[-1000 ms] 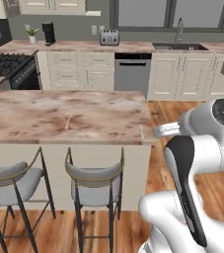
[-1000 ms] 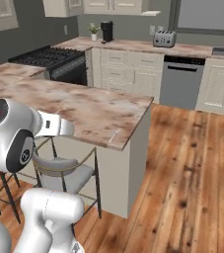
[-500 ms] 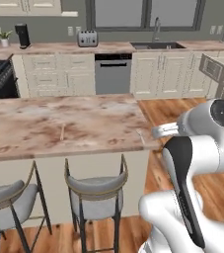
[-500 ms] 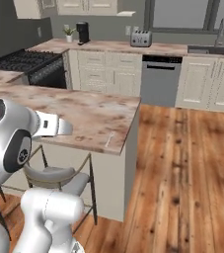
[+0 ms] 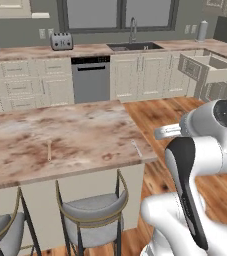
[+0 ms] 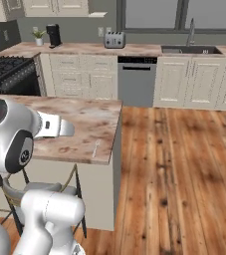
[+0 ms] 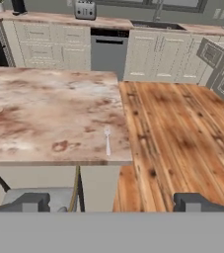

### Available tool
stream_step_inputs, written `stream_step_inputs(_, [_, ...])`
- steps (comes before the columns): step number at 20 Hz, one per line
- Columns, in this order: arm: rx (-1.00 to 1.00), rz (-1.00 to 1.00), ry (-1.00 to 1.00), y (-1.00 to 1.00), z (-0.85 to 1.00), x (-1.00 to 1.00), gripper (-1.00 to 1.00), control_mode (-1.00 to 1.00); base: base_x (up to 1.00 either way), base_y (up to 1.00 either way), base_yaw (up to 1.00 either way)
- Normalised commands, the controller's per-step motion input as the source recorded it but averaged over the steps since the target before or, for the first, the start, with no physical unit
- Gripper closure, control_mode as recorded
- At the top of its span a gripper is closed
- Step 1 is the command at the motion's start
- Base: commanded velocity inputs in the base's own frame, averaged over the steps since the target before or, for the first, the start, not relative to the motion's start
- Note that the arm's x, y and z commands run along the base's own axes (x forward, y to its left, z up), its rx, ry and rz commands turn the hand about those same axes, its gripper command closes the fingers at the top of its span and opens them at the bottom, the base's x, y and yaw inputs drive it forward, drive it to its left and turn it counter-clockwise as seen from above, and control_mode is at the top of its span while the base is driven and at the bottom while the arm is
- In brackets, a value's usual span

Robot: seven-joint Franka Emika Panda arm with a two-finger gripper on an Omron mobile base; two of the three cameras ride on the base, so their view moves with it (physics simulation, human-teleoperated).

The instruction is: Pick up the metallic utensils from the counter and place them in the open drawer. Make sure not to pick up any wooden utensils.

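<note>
Nearest, the gripper (image 7: pixel 113 202) hangs spread wide and empty above the wood floor (image 7: pixel 182 138), just off the island worktop (image 7: pixel 44 118). A thin silver utensil (image 7: pixel 107 141) lies flat near the worktop's front corner. Farther left on the slab rests a pale wooden utensil (image 5: pixel 49 150). Far right, the cream drawer (image 5: pixel 205 67) stands open.

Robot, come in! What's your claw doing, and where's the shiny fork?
Claw open, empty. Fork flat on counter near its edge, untouched. Drawer open across the room. Nothing in the way.
</note>
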Motion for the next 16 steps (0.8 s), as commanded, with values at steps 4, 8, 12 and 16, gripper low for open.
stream_step_inputs(4, [0.0,0.0,0.0,0.0,0.0,0.0,-1.0,1.0,0.19,0.29,-0.04])
stream_step_inputs(8, [0.0,0.0,0.0,0.0,0.0,0.0,-1.0,1.0,0.0,0.05,0.0])
stream_step_inputs(12, [0.0,0.0,0.0,0.0,0.0,0.0,-1.0,1.0,0.04,0.1,0.0])
stream_step_inputs(16, [0.0,0.0,0.0,0.0,0.0,0.0,-1.0,1.0,0.0,0.0,0.0])
